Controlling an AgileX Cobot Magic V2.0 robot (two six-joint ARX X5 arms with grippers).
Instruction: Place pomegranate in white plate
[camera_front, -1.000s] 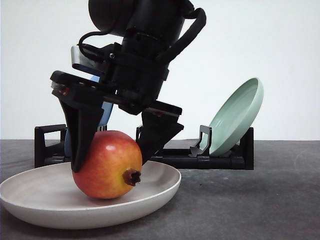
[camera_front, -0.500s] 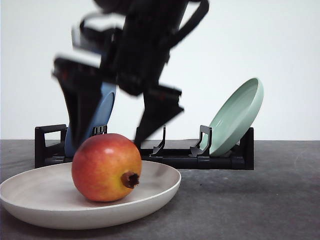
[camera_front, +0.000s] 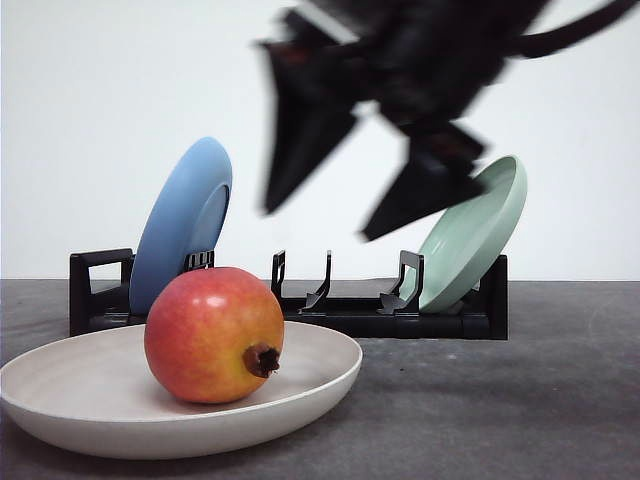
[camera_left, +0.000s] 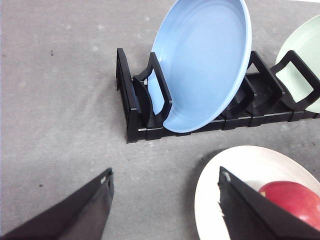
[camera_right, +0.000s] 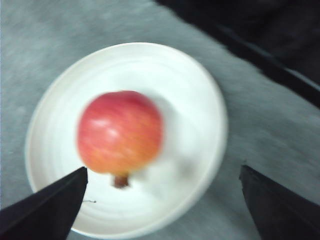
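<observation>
In the white plate, at the near left of the grey surface, the pomegranate sits free, its dark calyx turned toward the camera and slightly down. Nothing touches the fruit. Above and to the right of it, the right gripper hangs blurred in the air, its two black fingers spread wide and holding nothing. The right wrist view looks down on the fruit resting slightly off-centre in the plate, with the finger tips at either side well clear of it. The left gripper also has its jaws parted and empty, hovering over bare surface just beside the plate's rim. Behind the plate stands a black dish rack, with a blue plate leaning in its left end and a pale green plate leaning at its right end.
</observation>
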